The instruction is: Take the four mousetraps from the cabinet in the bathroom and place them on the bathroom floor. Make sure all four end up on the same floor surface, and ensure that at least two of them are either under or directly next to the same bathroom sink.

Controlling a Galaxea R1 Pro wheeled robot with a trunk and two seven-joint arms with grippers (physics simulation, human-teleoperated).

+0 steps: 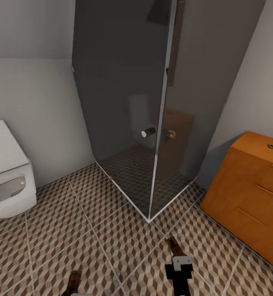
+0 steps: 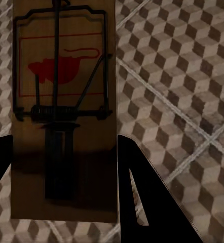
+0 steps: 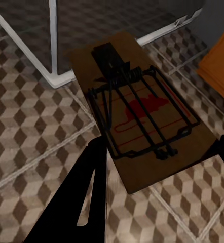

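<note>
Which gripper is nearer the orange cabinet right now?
Right. The right gripper, holding a mousetrap, is beside the cabinet; the left gripper sits farther away toward the toilet side.

My view is dim and flat; the shower glass (image 1: 124,102) shows faint reflections, with soft shadow beside it.

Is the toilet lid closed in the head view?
No, the toilet has its lid raised, and its open bowl shows.
</note>
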